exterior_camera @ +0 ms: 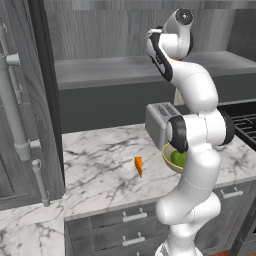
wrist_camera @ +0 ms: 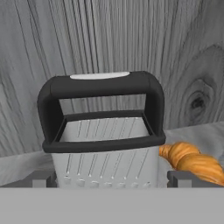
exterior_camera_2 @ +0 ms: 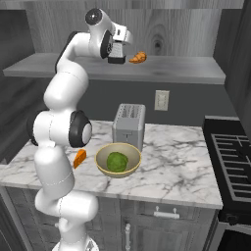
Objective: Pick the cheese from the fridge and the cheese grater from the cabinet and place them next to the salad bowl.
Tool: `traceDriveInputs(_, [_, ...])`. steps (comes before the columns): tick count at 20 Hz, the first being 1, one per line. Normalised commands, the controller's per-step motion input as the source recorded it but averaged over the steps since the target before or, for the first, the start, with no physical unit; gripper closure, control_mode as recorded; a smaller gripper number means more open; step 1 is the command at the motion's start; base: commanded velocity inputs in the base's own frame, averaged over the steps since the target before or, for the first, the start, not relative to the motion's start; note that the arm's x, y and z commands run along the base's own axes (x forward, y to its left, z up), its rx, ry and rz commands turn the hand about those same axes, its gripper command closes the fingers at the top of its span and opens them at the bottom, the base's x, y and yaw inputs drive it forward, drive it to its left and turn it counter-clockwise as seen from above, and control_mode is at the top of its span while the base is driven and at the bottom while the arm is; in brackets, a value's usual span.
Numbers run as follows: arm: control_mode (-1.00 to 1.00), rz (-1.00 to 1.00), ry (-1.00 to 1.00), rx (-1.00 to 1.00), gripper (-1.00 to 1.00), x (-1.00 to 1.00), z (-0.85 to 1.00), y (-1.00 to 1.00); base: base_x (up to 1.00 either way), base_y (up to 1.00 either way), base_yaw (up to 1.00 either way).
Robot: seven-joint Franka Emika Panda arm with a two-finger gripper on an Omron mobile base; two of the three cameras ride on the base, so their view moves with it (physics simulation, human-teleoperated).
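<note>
On the tabletop, the cheese (exterior_camera_2: 80, 158) lies left of the salad bowl (exterior_camera_2: 117, 160), near the front edge. Up on the cabinet shelf (exterior_camera_2: 186, 68), the hand view shows the released hand (wrist_camera: 112, 178) straddling the cheese grater (wrist_camera: 101, 131), fingers (wrist_camera: 43, 178) either side without gripping; the croissant (wrist_camera: 192, 161) sits just right.

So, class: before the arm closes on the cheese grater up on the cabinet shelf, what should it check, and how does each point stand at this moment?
1. Gripper open: ok, its fingertips stand wide apart.
2. Cheese grater between the fingertips: ok, its body sits centred in the hand view, one tip on either side.
3. Grater upright on the cabinet shelf: ok, black handle on top.
4. Croissant out of the way: cannot tell, it lies close beside the grater; contact is unclear.
5. Cheese already on the counter near the salad bowl: ok.
6. Free counter by the bowl: ok.
</note>
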Motion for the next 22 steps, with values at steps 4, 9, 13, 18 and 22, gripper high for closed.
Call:
traceDriveInputs(4, [-1.00, -0.01, -0.01, 0.00, -1.00, 0.07, -0.04, -0.03, 0.00, 0.00, 0.00])
traceDriveInputs(9, [-1.00, 0.00, 0.00, 0.00, -1.00, 0.10, -0.05, 0.00, 0.00, 0.00, 0.00])
traceDriveInputs(13, [-1.00, 0.00, 0.00, 0.00, -1.00, 0.10, -0.03, 0.00, 0.00, 0.00, 0.00])
traceDriveInputs(18, [-1.00, 0.00, 0.00, 0.00, -1.00, 0.09, -0.03, -0.02, 0.00, 0.00, 0.00])
traceDriveInputs(22, [-1.00, -0.01, 0.00, 0.00, -1.00, 0.11, -0.07, -0.01, 0.00, 0.00, 0.00])
